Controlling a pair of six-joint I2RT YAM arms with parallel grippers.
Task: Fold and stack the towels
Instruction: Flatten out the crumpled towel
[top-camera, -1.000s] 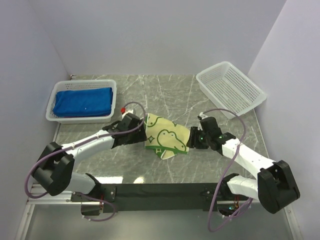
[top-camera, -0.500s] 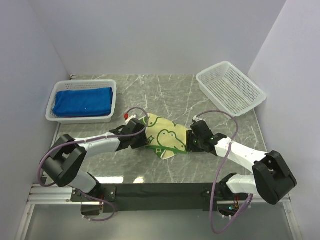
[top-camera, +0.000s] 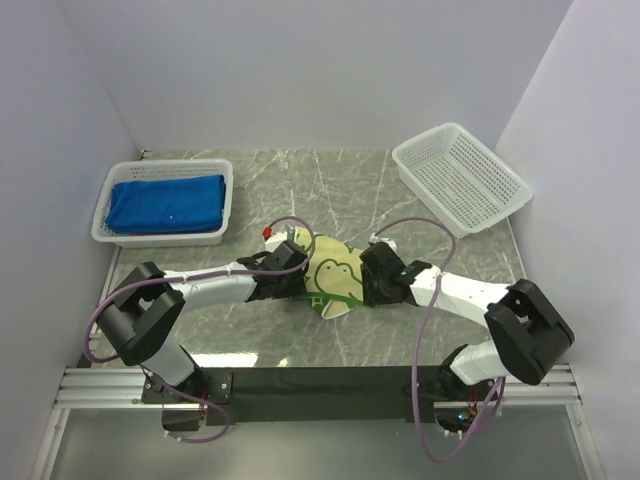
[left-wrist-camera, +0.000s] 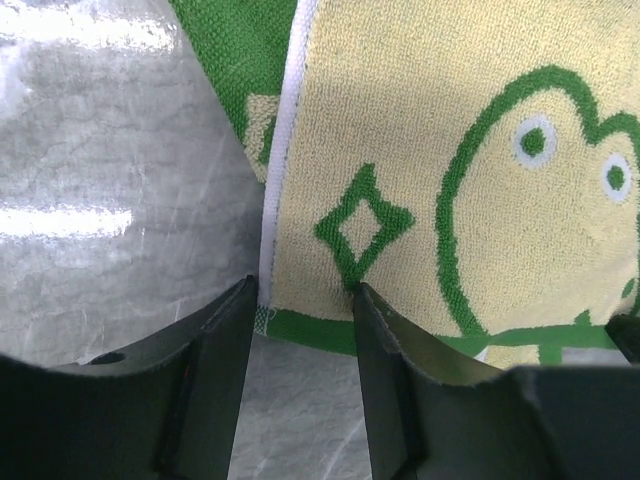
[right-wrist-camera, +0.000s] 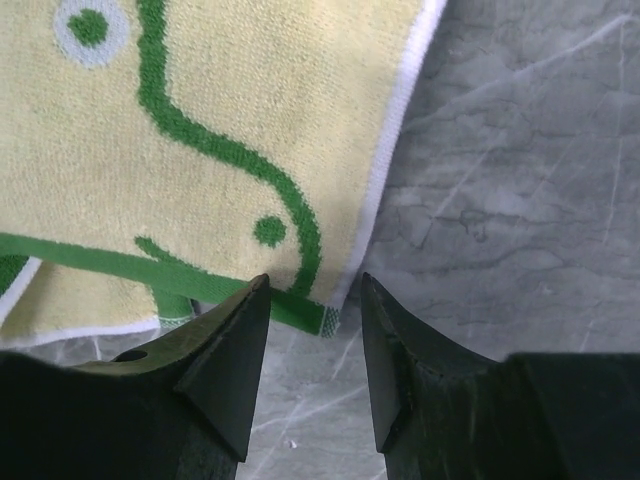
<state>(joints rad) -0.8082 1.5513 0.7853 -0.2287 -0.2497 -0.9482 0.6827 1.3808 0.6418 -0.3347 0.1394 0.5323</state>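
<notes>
The grey marbled table (top-camera: 350, 180) is flanked by two white lattice baskets: the left basket (top-camera: 112, 232) is filled with folded blue towels (top-camera: 165, 205), and the right basket (top-camera: 500, 205) is seen bare. The pale yellow towel (top-camera: 335, 272) with green motifs is spread mid-table between the two arms, well apart from both baskets, with a green underside shown at its far left edge.

It is judged to be light, limp terry cloth that will sag and drape once lifted, so both corners are best raised together. Little slip is expected on its napped surface.

The left gripper (left-wrist-camera: 300, 290) is set astride the towel's near left corner (left-wrist-camera: 268, 318), and the right gripper (right-wrist-camera: 315, 285) astride the near right corner (right-wrist-camera: 328, 320). On each, the jaws are seen partly apart with flat cloth between them; no pinch can be made out. The stitched hem is judged the firmest hold.
</notes>
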